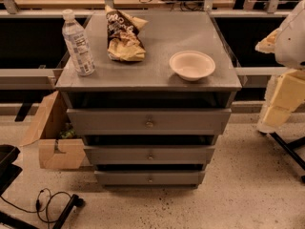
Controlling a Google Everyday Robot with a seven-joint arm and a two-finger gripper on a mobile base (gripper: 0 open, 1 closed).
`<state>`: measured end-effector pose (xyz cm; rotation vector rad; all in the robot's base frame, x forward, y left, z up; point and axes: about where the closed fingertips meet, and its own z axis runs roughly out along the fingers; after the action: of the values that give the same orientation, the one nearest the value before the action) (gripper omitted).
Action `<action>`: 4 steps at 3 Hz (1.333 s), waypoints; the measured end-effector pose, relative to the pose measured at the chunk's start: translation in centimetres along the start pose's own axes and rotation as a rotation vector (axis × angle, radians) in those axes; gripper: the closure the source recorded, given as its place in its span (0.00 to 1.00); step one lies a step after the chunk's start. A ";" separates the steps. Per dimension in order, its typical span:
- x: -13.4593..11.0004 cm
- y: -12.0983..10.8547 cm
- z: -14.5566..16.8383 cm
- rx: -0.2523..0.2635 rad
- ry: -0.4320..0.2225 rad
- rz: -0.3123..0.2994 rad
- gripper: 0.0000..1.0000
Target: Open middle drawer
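A grey cabinet stands on the speckled floor with three flat drawer fronts stacked under its top. The middle drawer sits between the tall, wide top drawer and the short, narrow bottom drawer, and its small brass knob is centred on the front. None of the three drawers shows its inside, only a dark gap above each front. On the cabinet top a capped clear water bottle stands upright at the left. A crumpled snack bag lies beside it, and a white bowl with nothing visible in it sits at the right. An open cardboard box stands against the cabinet's left side with something green inside. The gripper hangs at the frame's right edge, well apart from the drawers; it is open.
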<state>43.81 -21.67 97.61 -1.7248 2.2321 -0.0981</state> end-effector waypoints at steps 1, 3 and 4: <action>0.0 0.0 0.0 0.000 0.000 0.000 0.00; 0.6 4.1 10.1 -0.071 0.015 0.036 0.00; 0.1 6.2 18.2 -0.088 0.060 0.049 0.00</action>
<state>43.32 -17.61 78.85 -1.7322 2.3529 -0.0416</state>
